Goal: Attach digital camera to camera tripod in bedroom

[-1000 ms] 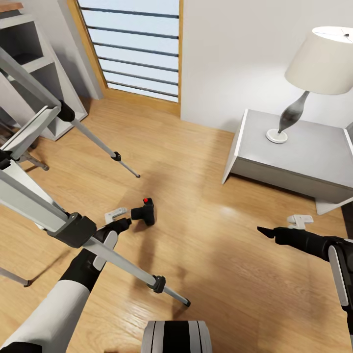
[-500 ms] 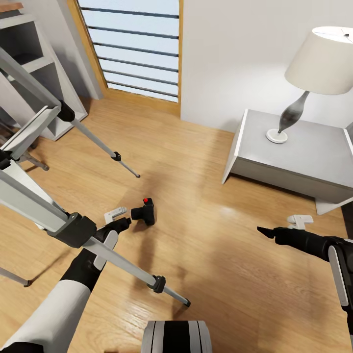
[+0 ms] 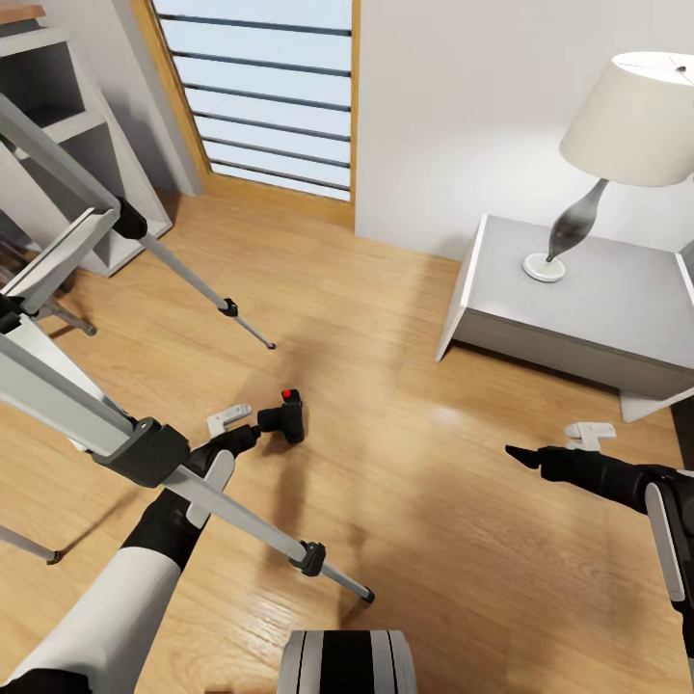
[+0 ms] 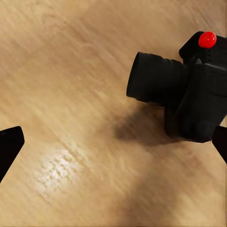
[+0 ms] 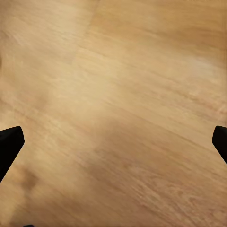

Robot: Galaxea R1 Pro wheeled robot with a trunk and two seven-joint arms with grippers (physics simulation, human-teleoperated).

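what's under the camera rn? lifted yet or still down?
Light wood floor lies under the digital camera; its shadow falls just beside it. It is still down on the floor. The left gripper is open, fingers apart, not around the camera.

the left hand [image 3: 234,431] has edged slightly closer to the digital camera [image 3: 285,416].

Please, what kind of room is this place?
Probably a bedroom or another home room: a grey nightstand with a white lamp stands by the white wall, the floor is light wood, and a railed window or door lets in daylight.
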